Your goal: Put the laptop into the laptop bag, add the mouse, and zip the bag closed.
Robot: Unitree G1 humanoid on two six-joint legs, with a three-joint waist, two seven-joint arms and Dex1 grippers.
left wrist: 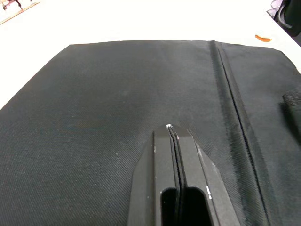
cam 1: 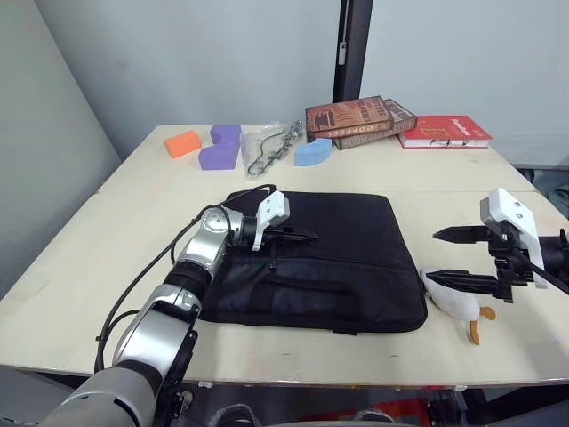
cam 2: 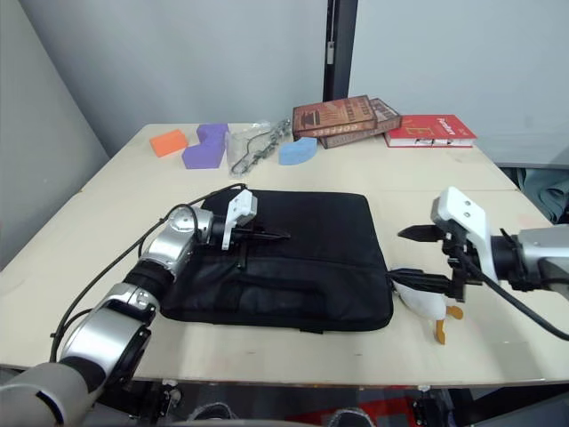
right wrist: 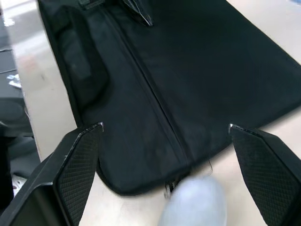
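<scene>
The black laptop bag (cam 1: 347,222) lies flat in the middle of the table, its zipper line running along the top panel (left wrist: 235,108). My left gripper (cam 1: 313,237) is shut, its tips resting low over the bag's left half (left wrist: 170,128). To the right of the bag, my right gripper (cam 1: 432,255) hangs open above the table, one finger over a fuzzy white plush toy (cam 1: 455,302) with orange feet. Its wrist view looks along the bag (right wrist: 197,61) between the spread fingertips (right wrist: 96,129). The laptop and the mouse are out of view.
Along the far edge lie an orange block (cam 1: 182,142), a purple block (cam 1: 222,147), a clear packet with a chain (cam 1: 267,149), a blue piece (cam 1: 311,153), stacked brown books (cam 1: 356,120) and a red book (cam 1: 444,132). Bare table (cam 1: 107,249) flanks the bag.
</scene>
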